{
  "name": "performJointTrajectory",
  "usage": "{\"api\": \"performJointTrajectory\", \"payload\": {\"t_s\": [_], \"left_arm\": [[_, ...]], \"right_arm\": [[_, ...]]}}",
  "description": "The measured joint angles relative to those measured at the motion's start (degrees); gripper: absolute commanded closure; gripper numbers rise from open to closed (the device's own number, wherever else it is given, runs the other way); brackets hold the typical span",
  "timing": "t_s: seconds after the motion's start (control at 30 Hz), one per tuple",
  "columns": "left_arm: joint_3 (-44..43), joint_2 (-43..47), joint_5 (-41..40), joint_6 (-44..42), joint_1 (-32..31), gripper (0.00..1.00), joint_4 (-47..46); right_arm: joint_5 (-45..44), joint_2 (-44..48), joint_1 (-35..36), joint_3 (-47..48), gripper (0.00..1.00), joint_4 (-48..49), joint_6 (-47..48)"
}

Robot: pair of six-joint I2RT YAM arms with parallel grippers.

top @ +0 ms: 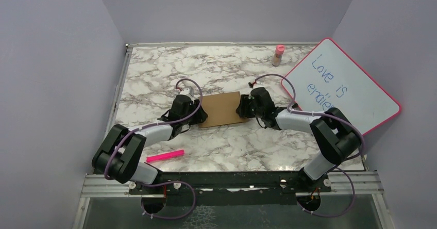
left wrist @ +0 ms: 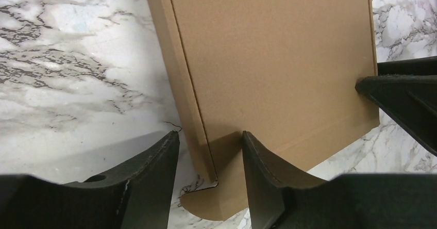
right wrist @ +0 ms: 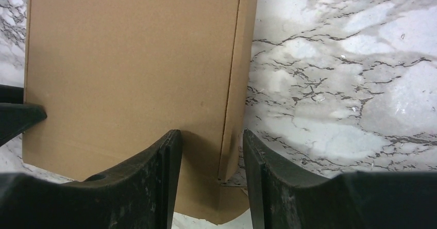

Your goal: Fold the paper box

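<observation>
On the workbench: one brown cardboard box (top: 220, 109) and one marble-patterned table (top: 206, 69). There are two black-and-white robot arms, the left arm (top: 154, 132) and the right arm (top: 296, 118), and two two-finger grippers, the left gripper (top: 200, 113) and the right gripper (top: 241, 107). Also counted are one pink marker (top: 165, 156), one pink-capped bottle (top: 279, 55) and one pink-framed whiteboard (top: 340, 87).

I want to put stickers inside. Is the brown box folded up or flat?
Folded up: the paper box has a closed top and a turned-down side wall; two corner tabs stick out.
</observation>
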State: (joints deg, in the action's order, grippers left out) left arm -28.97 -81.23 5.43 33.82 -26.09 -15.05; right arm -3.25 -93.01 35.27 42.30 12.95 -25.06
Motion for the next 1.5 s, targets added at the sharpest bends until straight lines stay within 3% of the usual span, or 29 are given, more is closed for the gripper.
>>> {"api": "performJointTrajectory", "payload": {"t_s": [0.23,0.47,0.67,1.0,1.27,1.5], "left_arm": [[0.81,-0.31,-2.1,0.28,-2.4,0.51,-2.8],[2.86,5.46,-2.32,0.7,-2.82,0.4,-2.03],[2.93,8.52,-2.21,1.68,-2.8,0.39,-3.48],[4.74,0.61,0.68,3.3,-2.64,0.49,-6.88],[5.77,-0.37,1.03,4.28,-2.78,0.57,-10.69],[6.84,-0.24,0.33,4.74,-3.15,0.58,-12.59]], "right_arm": [[1.46,1.88,-0.9,-3.06,0.5,3.21,-0.39],[6.34,6.73,-4.22,-7.54,0.49,4.24,-0.98],[8.98,7.85,-4.63,-9.27,0.51,6.47,-1.29],[11.23,5.55,-4.63,-11.04,0.58,9.81,-1.95],[10.36,5.53,-4.66,-11.5,0.62,10.64,-1.92],[9.99,5.68,-4.66,-11.72,0.63,10.93,-1.9]]}}
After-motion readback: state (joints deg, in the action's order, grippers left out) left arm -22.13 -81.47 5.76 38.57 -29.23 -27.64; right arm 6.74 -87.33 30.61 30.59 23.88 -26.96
